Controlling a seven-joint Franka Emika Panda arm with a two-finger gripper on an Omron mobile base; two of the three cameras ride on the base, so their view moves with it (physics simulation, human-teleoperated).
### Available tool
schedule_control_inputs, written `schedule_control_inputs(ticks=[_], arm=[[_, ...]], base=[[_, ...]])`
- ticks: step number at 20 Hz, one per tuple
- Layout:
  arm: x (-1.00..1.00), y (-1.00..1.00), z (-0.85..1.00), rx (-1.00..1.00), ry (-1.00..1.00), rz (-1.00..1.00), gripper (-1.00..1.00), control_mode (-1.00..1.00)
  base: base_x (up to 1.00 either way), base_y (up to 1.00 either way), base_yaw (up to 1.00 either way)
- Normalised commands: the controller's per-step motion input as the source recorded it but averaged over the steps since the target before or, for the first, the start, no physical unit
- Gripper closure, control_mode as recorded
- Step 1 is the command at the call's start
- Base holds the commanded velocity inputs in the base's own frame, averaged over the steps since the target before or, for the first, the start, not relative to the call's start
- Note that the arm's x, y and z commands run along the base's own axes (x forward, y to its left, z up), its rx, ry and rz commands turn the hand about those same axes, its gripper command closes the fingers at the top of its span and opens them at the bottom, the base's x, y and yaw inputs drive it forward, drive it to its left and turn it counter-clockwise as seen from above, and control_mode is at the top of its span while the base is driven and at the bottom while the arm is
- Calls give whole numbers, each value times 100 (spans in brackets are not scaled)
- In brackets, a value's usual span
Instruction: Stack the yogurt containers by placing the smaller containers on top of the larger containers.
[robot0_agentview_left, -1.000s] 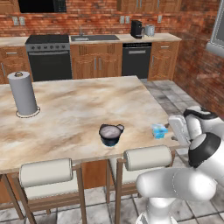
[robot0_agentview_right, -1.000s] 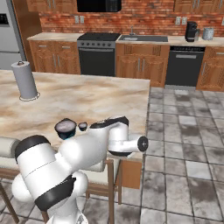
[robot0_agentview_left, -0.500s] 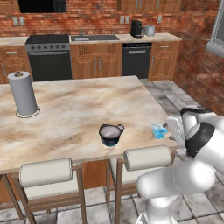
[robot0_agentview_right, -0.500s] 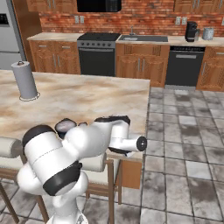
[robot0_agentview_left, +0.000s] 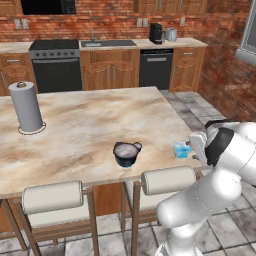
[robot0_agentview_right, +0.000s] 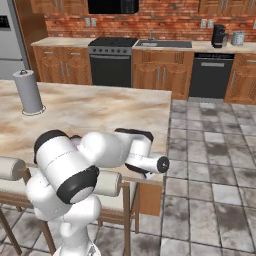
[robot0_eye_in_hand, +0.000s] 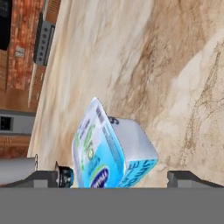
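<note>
Sitting apart on the counter (robot0_agentview_left: 90, 130): navy tub (robot0_agentview_left: 125, 153), light-blue cup (robot0_agentview_left: 182, 149).

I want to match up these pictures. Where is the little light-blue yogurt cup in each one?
Left base view: the light-blue cup sits on the counter near its right edge, just left of the white arm.
Right base view: I cannot find it; the arm's body covers that part of the counter.
Hand view: it is at the bottom middle, between the gripper fingertips.
Shared landmark: the grey paper-towel roll, also a sliver in the hand view.
</note>
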Motion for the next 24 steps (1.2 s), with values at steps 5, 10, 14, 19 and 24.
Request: schedule_control_inputs(ticks=[5, 10, 14, 19, 24], arm=[[18, -6, -9, 1, 0, -2, -100, -100], [11, 0, -6, 1, 1, -2, -100, -100], [6, 1, -6, 0, 0, -1, -100, -100], [6, 1, -8, 0, 0, -1, -100, -100], [0, 4, -12, 0, 0, -2, -100, -100]], base=[[0, 0, 0], [0, 0, 0], [0, 0, 0], [0, 0, 0], [0, 0, 0]])
